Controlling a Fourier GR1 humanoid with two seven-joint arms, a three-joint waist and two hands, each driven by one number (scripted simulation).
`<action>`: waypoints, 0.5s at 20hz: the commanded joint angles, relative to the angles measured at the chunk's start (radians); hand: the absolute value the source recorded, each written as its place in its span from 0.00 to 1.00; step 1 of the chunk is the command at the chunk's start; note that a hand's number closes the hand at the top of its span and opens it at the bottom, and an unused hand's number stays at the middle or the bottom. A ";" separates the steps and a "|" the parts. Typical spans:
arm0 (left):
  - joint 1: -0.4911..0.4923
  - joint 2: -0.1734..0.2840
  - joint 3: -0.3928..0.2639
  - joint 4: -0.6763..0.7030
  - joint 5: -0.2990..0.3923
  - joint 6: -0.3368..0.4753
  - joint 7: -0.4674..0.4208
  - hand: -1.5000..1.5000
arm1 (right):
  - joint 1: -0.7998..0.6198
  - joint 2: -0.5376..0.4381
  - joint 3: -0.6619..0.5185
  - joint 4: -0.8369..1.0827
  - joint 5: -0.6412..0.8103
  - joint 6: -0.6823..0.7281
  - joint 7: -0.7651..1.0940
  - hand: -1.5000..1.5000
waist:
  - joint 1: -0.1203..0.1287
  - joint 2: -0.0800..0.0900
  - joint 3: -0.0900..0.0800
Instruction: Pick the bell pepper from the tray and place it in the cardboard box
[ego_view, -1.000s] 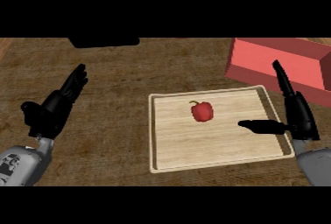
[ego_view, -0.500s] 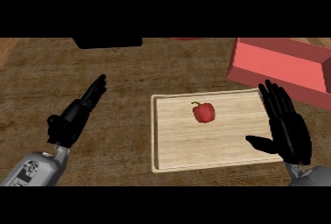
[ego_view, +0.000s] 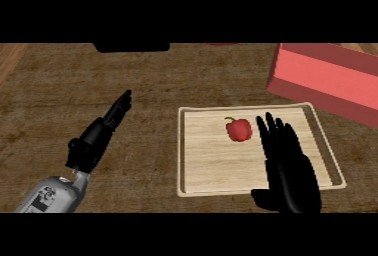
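Red bell pepper (ego_view: 238, 130) on wooden tray (ego_view: 207, 172); red box (ego_view: 325, 80) beyond, apart.

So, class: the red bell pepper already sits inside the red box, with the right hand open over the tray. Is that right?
Not quite. The bell pepper still lies on the tray, not in the red box at the upper right. The head view shows it just left of the right hand, which is open over the tray.

Counter (ego_view: 111, 75): dark brown wood look, coarse mottled grain, matt. Tray (ego_view: 207, 160): pale wood, fine straight grain, smooth, matt, raised rim. Pepper (ego_view: 238, 129): red, smooth skin, slight sheen. Box (ego_view: 325, 80): flat red-pink faces, matt, no texture visible. Hands, left (ego_view: 92, 142) and right (ego_view: 288, 167): black, matt. Left forearm (ego_view: 52, 195): grey, smooth, faint gloss.
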 joint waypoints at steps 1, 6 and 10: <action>0.041 0.002 -0.013 -0.028 -0.036 0.000 -0.045 0.50 | -0.010 0.109 0.076 -0.178 0.073 0.230 0.259 0.00 | 0.027 0.007 0.005; -0.037 -0.055 0.022 0.042 -0.035 -0.037 -0.010 0.50 | -0.148 0.323 0.057 -0.086 0.114 0.369 0.351 0.00 | 0.036 0.016 0.007; 0.008 -0.087 -0.005 0.038 -0.085 -0.043 -0.071 0.50 | -0.231 0.424 -0.010 0.094 0.127 0.351 0.297 0.00 | 0.044 0.019 0.007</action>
